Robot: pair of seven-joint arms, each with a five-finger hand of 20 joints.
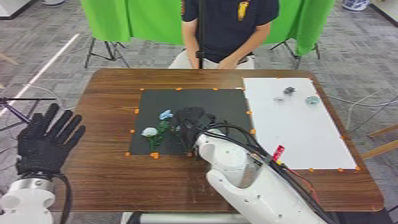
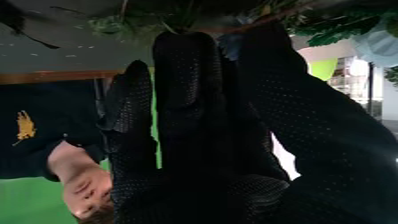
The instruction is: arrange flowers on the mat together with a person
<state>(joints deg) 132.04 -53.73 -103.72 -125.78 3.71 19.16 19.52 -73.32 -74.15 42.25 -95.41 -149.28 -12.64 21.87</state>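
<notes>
A grey carpeted floor (image 1: 53, 57) lies all around and below both robot hands, and the largest thing standing on it is the brown wooden desk (image 1: 102, 187). Green cloth (image 1: 107, 20) hangs past the desk's far side, well beyond both robot hands. The white right arm (image 1: 266, 195), with dark cables along it and a red tag (image 1: 278, 152), slants in over the desk to the right robot hand (image 1: 192, 117). To the right of that robot hand lies a white mat (image 1: 293, 137), and directly under it spreads the smaller black mat (image 1: 187, 95). The left robot hand (image 1: 43, 147) is at the desk's left edge, well apart from the right one, released, its fingers straight and spread, pointing away from the robot. The right robot hand is above the black mat; I cannot tell whether it is released or clenched, or whether it has a stem in its grasp. To its left on the black mat are 2 blooms: the white flower (image 1: 149, 132), a bit farther out and nearer the robot, and the blue flower (image 1: 166, 115), just beside the robot hand. Green leaves (image 1: 155, 142) lie under the white one; the right wrist view shows greenery close to the robot hand. Beyond it to the right, on the white mat's far part, sit 3 small blooms: the pale green flower (image 1: 312, 100), the dark flower (image 1: 290, 90) and the pale grey flower (image 1: 279, 99). Smallest are the orange markers (image 1: 155, 155) along the edges of the mats, on several sides of the right robot hand.
</notes>
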